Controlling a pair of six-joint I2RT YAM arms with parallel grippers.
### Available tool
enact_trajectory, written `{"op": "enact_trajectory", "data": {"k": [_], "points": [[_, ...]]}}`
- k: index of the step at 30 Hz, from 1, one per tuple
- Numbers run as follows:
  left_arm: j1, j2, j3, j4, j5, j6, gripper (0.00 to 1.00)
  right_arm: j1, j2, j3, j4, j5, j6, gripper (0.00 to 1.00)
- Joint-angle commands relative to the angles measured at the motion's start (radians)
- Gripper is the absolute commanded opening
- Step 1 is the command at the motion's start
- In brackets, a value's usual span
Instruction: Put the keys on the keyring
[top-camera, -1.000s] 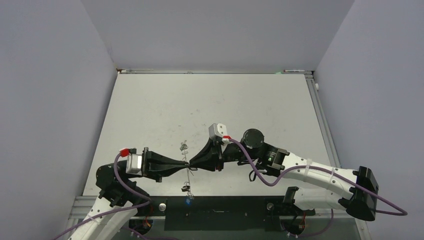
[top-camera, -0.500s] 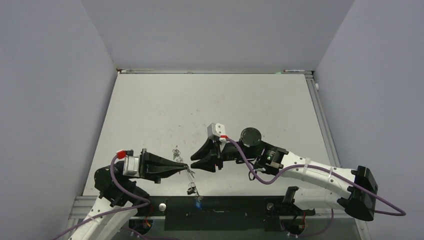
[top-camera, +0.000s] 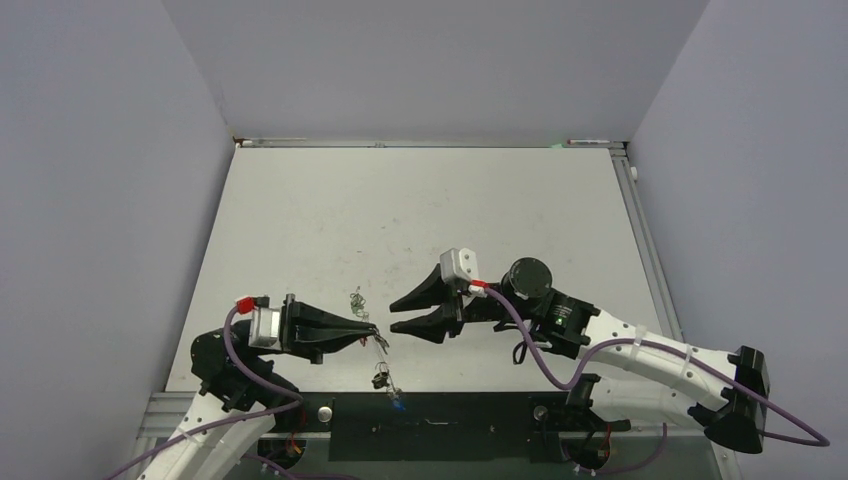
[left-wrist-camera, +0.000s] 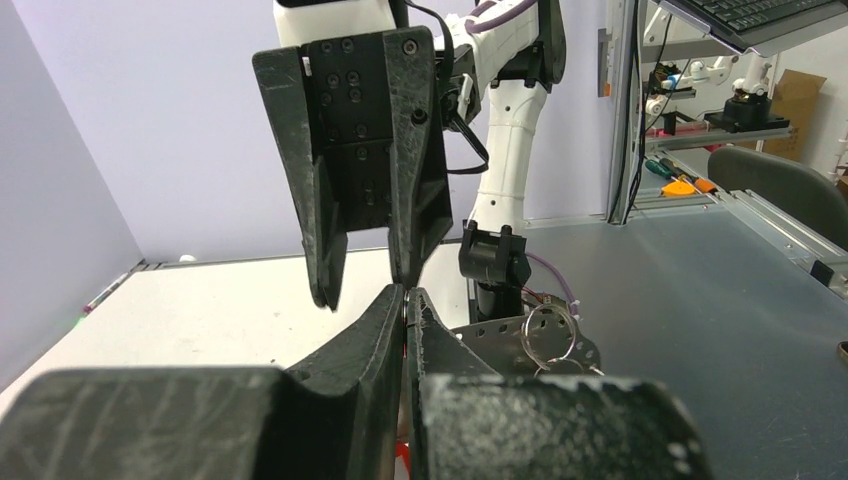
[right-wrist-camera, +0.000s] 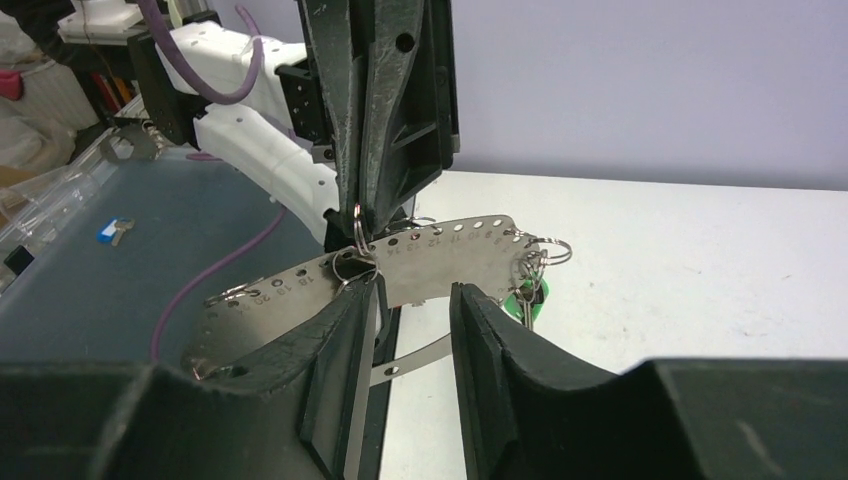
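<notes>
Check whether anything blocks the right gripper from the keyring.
Nothing visible does: the open right gripper faces the keyring, which is pinched in the left gripper, with only a bare gap between them.

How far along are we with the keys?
Done: a green tag hangs on the keyring. In hand: the left pincer holds the keyring up, and the right pincer is open and empty. Left: what look like loose keys lie on the table.
</notes>
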Motion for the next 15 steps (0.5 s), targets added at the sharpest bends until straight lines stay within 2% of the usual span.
{"op": "enact_trajectory", "data": {"k": [1,15], "points": [[0.01,0.015,0.005,0.076,-0.032,-0.019,0.0,0.039,0.036,0.032,0.057,-0.018,-0.047,0.34],[0.021,0.028,0.002,0.078,-0.035,-0.024,0.0,0.074,0.07,0.047,0.093,-0.002,-0.048,0.35]]}}
